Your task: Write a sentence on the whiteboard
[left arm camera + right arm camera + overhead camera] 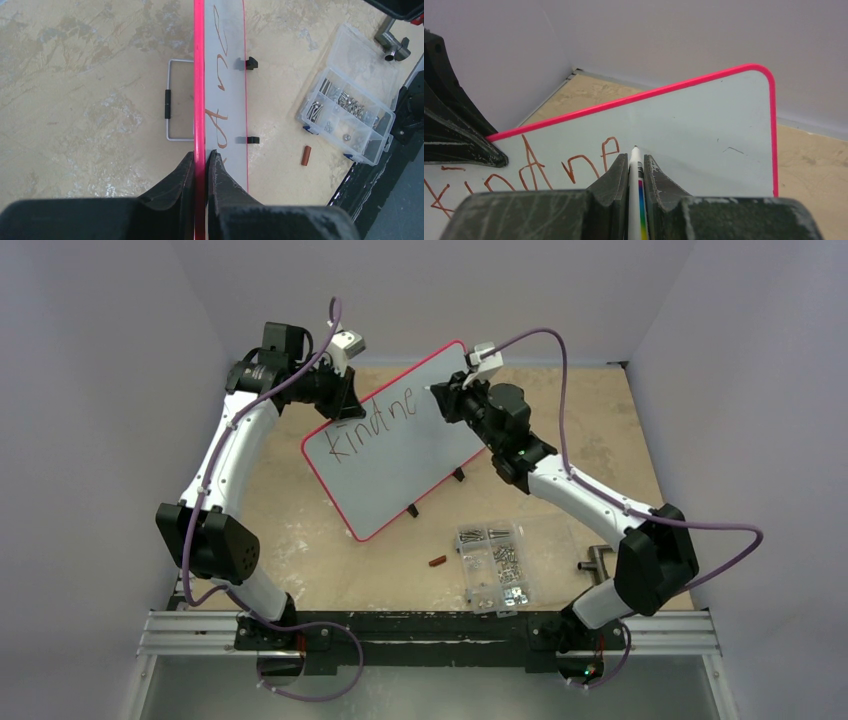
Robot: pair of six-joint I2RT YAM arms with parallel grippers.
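Left end effector (201,155), a black two-finger clamp, is closed on the top edge of the large white rectangular whiteboard with a thin pink-red rim (400,455), pinching that rim between both fingers. Right end effector (635,157) is closed on a slim white marker pen with a multicoloured band (636,172), tip pointing at the board face; contact cannot be told.

Seen from above, the whiteboard stands tilted on small black clip feet (252,139) toward 12 o'clock of the tan wooden bench (600,430), its long side running from 8 to 2 o'clock. Handwritten marker letters (372,425) along its upper part read "kindne"; the pen tip sits just at 2 o'clock of the last letter.

At 5 o'clock from the board lies a clear plastic compartmented box of screws (495,565), with a small brown cylinder (436,562) at its 9 o'clock, apart from it.
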